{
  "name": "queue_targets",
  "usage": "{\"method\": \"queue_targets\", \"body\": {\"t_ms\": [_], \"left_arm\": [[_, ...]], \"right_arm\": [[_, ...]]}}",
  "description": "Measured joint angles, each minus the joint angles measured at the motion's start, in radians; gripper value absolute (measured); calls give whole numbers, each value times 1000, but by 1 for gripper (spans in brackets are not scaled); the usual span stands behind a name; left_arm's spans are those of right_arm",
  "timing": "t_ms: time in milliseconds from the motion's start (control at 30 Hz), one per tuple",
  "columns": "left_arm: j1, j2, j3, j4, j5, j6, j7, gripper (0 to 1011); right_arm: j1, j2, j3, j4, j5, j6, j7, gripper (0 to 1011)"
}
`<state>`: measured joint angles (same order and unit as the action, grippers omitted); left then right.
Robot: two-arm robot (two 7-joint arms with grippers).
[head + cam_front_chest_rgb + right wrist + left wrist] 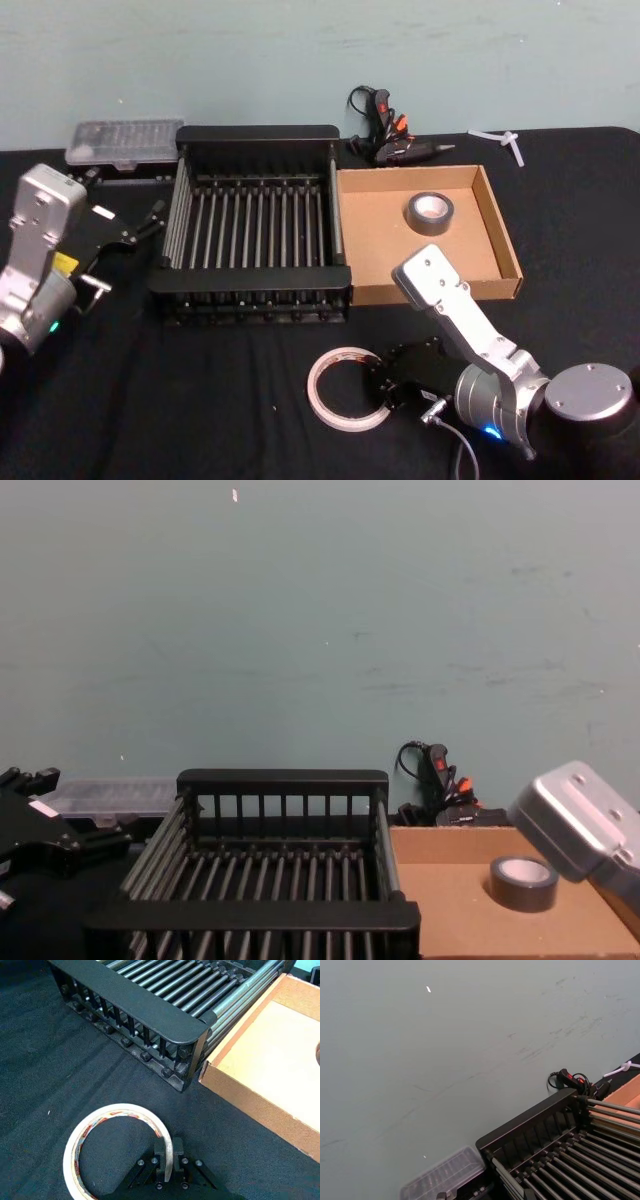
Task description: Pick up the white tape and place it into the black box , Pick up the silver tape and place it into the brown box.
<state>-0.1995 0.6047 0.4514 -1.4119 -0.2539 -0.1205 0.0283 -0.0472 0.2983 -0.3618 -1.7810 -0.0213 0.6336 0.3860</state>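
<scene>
A: Nearest the camera is the right gripper [163,1156], low on the tabletop [60,1060]. What is it doing?

B: It is pinching the white tape [120,1147]. Its 2 fingers [160,1152] are pressed on the ring's thin wall, 1 inside the hole and 1 outside. I'd say that grip suits a wide, thin ring, since it could not span the full width.

A: Where is the tape itself?

B: Flat on the black cloth, in front of the black box [255,230] and near its front right corner. It does not look lifted yet.

A: So the first job is only started?

B: I judge so. The box has nothing on its bars, and the tape must go up over the thick front rim.

A: And the silver tape [429,213]?

B: It already sits on its side face inside the brown box [500,250], toward the back. That half looks done.

A: The other arm?

B: The left gripper [150,222] hangs just beside the black box's left side, jaws spread, holding nothing. Parked there, it keeps out of the way.

A: Anything else?

B: A clear plastic case [125,143] lies beside the black box's back left corner, and a glue gun [393,140] lies behind the boxes.
</scene>
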Motion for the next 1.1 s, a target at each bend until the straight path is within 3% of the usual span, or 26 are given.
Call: {"method": "queue_targets", "body": {"t_ms": [400,1100], "left_arm": [[0,0,0,0,0,0,0,1001],[0,0,0,0,0,0,0,1001]], "right_arm": [[-3,4,5,-5,9,-16,9,97],[0,75,31,-103,113,-146,72,97]]}}
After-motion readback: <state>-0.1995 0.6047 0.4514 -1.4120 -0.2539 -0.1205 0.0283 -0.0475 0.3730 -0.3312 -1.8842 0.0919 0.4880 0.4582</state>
